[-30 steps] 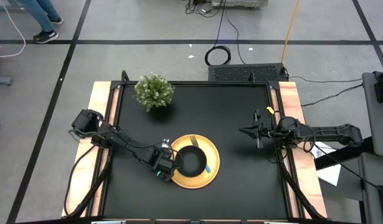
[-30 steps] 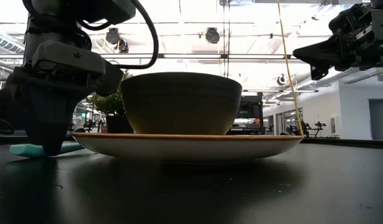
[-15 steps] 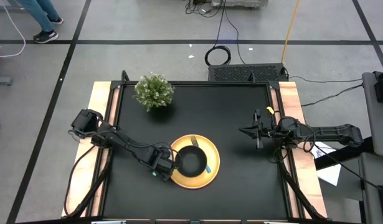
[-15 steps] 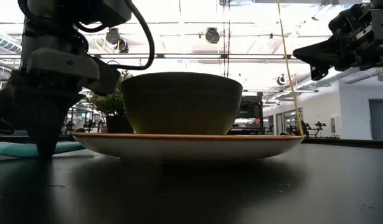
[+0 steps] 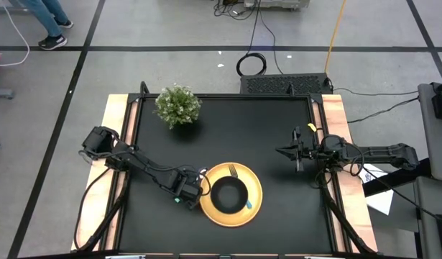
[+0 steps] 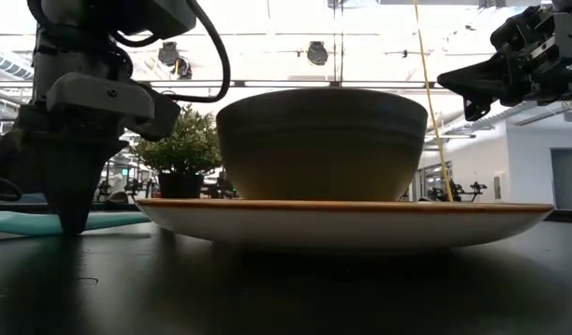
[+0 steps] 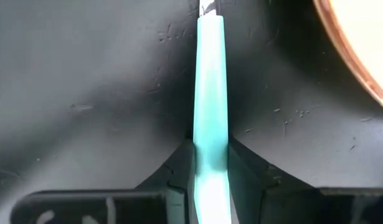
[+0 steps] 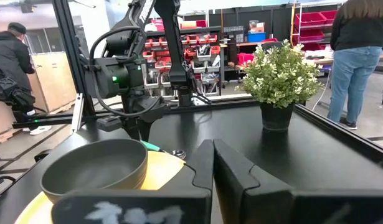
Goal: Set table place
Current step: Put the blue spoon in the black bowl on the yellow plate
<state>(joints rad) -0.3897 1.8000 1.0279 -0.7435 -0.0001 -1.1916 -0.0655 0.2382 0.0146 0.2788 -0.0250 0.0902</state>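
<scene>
Tabletop (image 7: 85, 93): left end effector (image 7: 210, 163) pinching teal handle (image 7: 210, 93).

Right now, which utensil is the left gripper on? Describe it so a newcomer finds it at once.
Start at the yellow plate carrying the black bowl on the table. Just off the plate's left edge, the left gripper is shut on a teal handle lying flat on the tabletop. The other teal-handled utensil rests on the plate.
</scene>
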